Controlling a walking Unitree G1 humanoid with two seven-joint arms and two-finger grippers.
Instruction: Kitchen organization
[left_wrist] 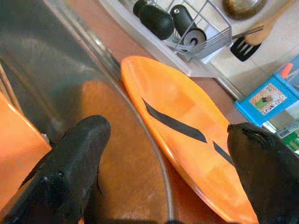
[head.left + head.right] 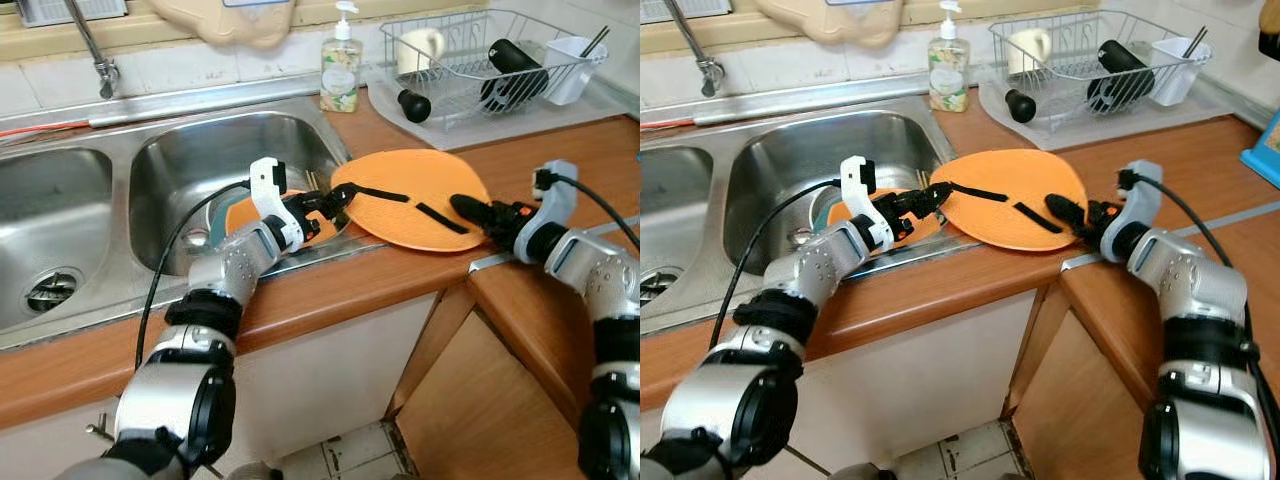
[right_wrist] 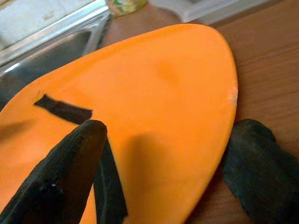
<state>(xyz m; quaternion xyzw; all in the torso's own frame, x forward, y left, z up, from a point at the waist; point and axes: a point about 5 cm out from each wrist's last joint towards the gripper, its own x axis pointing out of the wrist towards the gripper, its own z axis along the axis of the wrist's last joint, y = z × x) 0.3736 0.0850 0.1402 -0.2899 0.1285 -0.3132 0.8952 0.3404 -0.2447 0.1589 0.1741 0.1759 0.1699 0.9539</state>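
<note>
A large orange plate (image 2: 400, 205) with two black tape strips lies on the wooden counter, its left rim over the sink's edge. My left gripper (image 2: 335, 205) reaches across the sink corner to that left rim and is open; the plate (image 1: 187, 140) lies ahead between its spread fingers (image 1: 70, 163). My right gripper (image 2: 470, 212) is at the plate's right rim, open. One of its fingers (image 3: 65, 168) is over the plate (image 3: 154, 116), and the other rests on the counter beside the rim.
A second orange dish (image 2: 240, 215) lies in the right basin of the steel sink (image 2: 180, 150). Behind the plate stand a soap bottle (image 2: 340, 70) and a wire dish rack (image 2: 480, 60) with cups and black utensils. A blue box (image 2: 1265, 150) sits at the far right.
</note>
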